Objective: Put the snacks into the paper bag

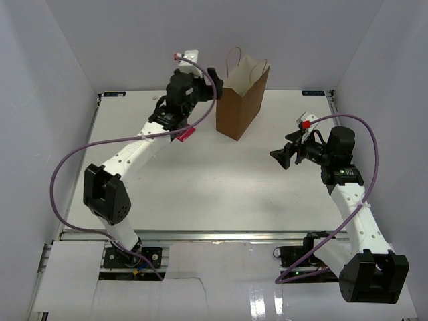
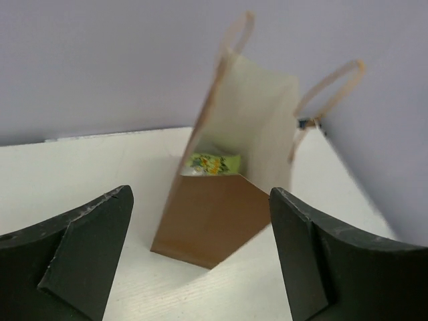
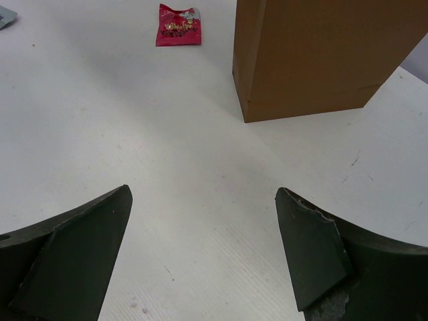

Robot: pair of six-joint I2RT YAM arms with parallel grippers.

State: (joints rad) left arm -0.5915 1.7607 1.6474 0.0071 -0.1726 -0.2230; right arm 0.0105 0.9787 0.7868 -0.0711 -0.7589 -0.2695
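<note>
Left gripper [image 2: 200, 194] and right gripper [image 3: 204, 194] gape wide, empty.
Green packet [image 2: 214, 164] sits inside paper bag [image 1: 239, 110]; red packet [image 1: 185, 134] at its eight o'clock.

Overhead view and two low wrist views, paper bag [image 1: 237, 110] common to all

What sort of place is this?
Likely a robot lab test cell: a white table enclosed by plain pale walls, with a paper bag and a red snack packet as props.
</note>
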